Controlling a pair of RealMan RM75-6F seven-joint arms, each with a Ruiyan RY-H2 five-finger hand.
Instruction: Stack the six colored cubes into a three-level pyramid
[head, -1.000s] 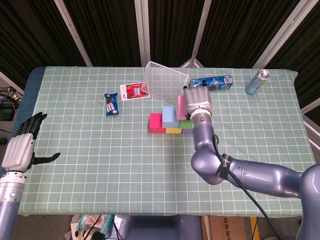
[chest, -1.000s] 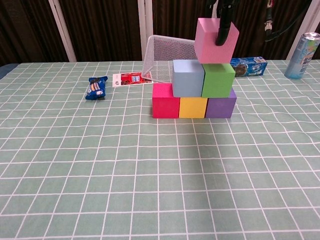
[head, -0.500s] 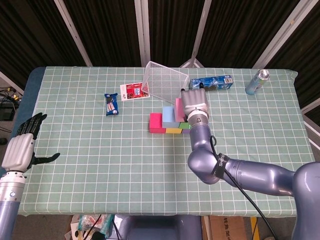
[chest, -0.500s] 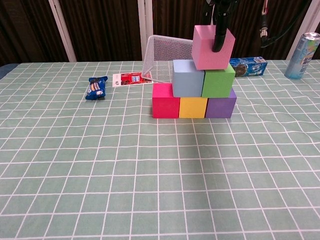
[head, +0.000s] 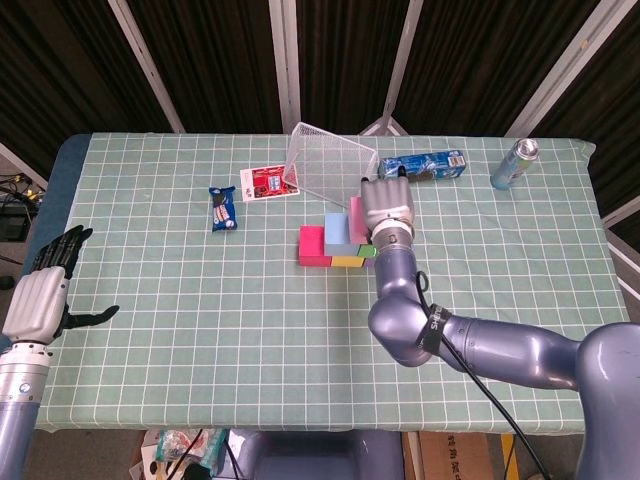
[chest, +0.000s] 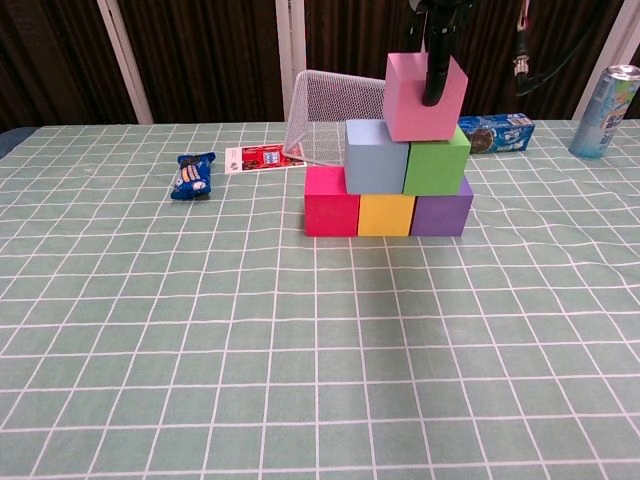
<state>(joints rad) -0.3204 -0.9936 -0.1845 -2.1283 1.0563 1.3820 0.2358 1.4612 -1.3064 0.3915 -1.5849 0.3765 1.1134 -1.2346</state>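
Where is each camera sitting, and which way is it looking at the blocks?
Head view: sits high up, looking down on the whole table; shows the left hand at the near left edge and the right hand over the cubes.
Chest view: sits low near the table edge, looking straight at the pyramid's front; only dark fingers on the pink cube show.
Both share the cubes, mesh basket and can.

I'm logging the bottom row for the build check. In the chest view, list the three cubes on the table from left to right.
Red cube → yellow cube → purple cube.
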